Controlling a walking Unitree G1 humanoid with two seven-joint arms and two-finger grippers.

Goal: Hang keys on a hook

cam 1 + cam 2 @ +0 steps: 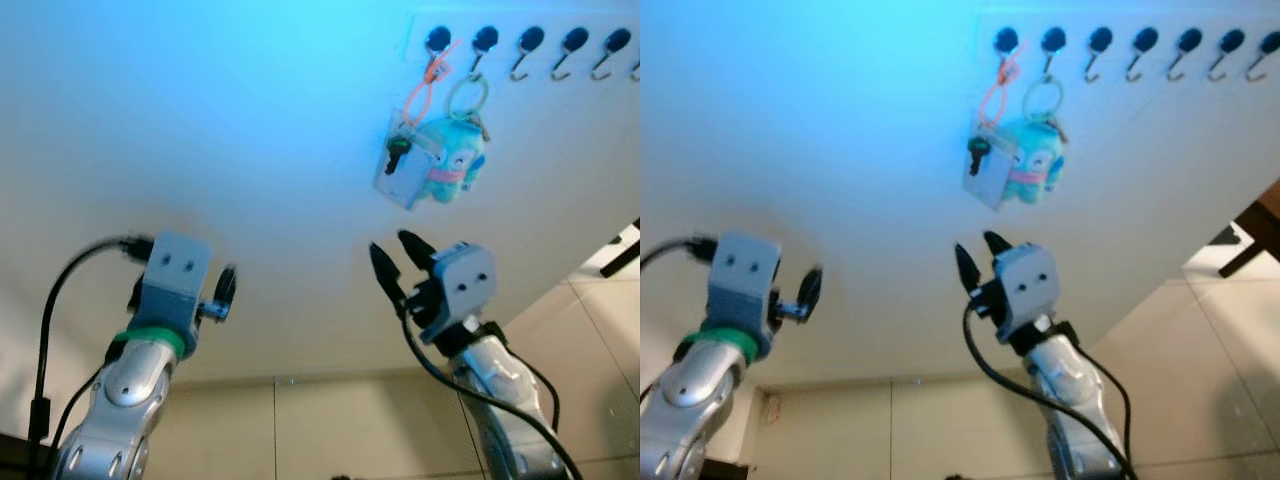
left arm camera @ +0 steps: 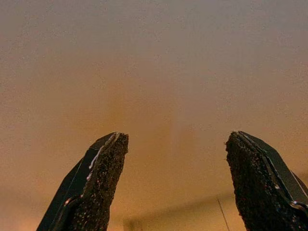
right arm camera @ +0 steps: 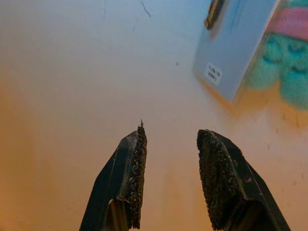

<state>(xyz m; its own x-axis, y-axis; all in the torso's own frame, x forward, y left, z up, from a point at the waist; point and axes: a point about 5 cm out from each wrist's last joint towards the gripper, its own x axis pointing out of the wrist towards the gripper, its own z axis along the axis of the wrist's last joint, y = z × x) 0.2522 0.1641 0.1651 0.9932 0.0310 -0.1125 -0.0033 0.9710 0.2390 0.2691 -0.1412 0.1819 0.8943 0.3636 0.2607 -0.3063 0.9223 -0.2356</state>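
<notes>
Pale wall (image 1: 250, 150) fills most of the head views, meeting tiled floor (image 1: 350, 420) along a seam low in the frame. Nearest the camera, two silver arms rise toward the wall. The left pincer (image 1: 226, 290) sits low on the robot's left with its fingers spread and nothing between them, facing bare wall. The right pincer (image 1: 393, 262) points up at the wall just below the hanging items, its fingers (image 3: 137, 168) parted and empty, apart from the card above. Farther up, a row of hooks (image 1: 530, 45) runs along a white rail. From the leftmost hook hangs an orange loop (image 1: 428, 82) carrying a dark key (image 1: 396, 154) and a pale card tag (image 1: 405, 172); beside it, on the next hook, a ring (image 1: 467, 96) holds a teal plush charm (image 1: 452, 158). Judged from this arrangement, the hanging appears complete: the keys bear on a hook and neither pincer holds anything, so only withdrawal of the arm would remain. The exact seating of the loop on its hook is too small to confirm, the rail is cut off at the right edge, and blue glare washes out the upper wall.
</notes>
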